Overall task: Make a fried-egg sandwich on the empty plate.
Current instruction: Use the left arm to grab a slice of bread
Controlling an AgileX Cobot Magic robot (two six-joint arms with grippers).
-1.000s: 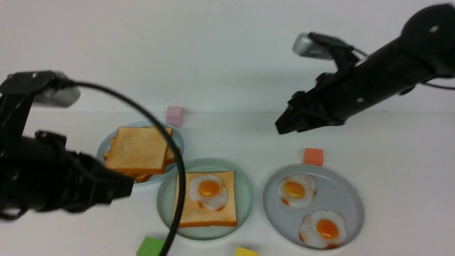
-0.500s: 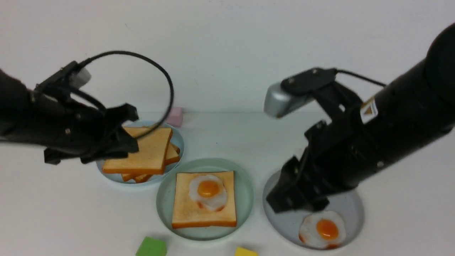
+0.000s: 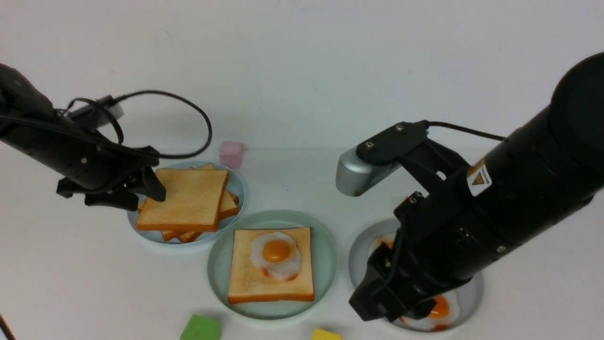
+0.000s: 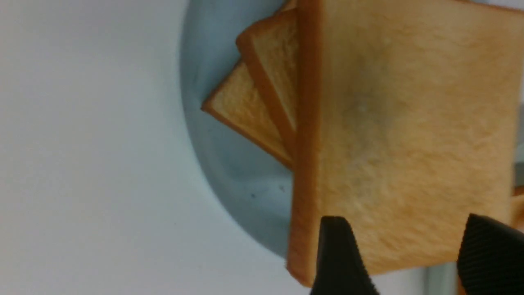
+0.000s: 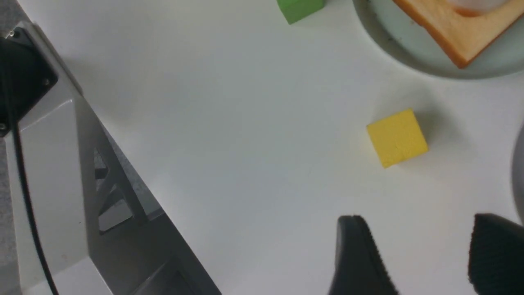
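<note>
The mint-green plate (image 3: 325,257) holds one toast slice (image 3: 264,283) with a fried egg (image 3: 276,252) on top. A fanned pile of toast (image 3: 186,198) lies on the pale-blue plate (image 3: 144,232). My left gripper (image 3: 147,199) is open at the pile's left edge. In the left wrist view its jaws (image 4: 403,246) straddle the near edge of the top slice (image 4: 409,123) without closing on it. My right gripper (image 3: 389,309) hangs open, well above the near-left rim of the grey plate (image 3: 472,288). Only bare table shows between its jaws (image 5: 417,246).
My right arm covers most of the grey plate, leaving parts of both eggs (image 3: 439,309) in sight. A pink cube (image 3: 231,153) stands behind the toast pile. A green cube (image 3: 200,328) and a yellow cube (image 3: 325,335) sit at the near edge. A metal frame (image 5: 82,184) borders the table.
My left gripper swung from the near left down to the toast pile and opened. My right arm came forward from the back to the grey plate's near edge.
</note>
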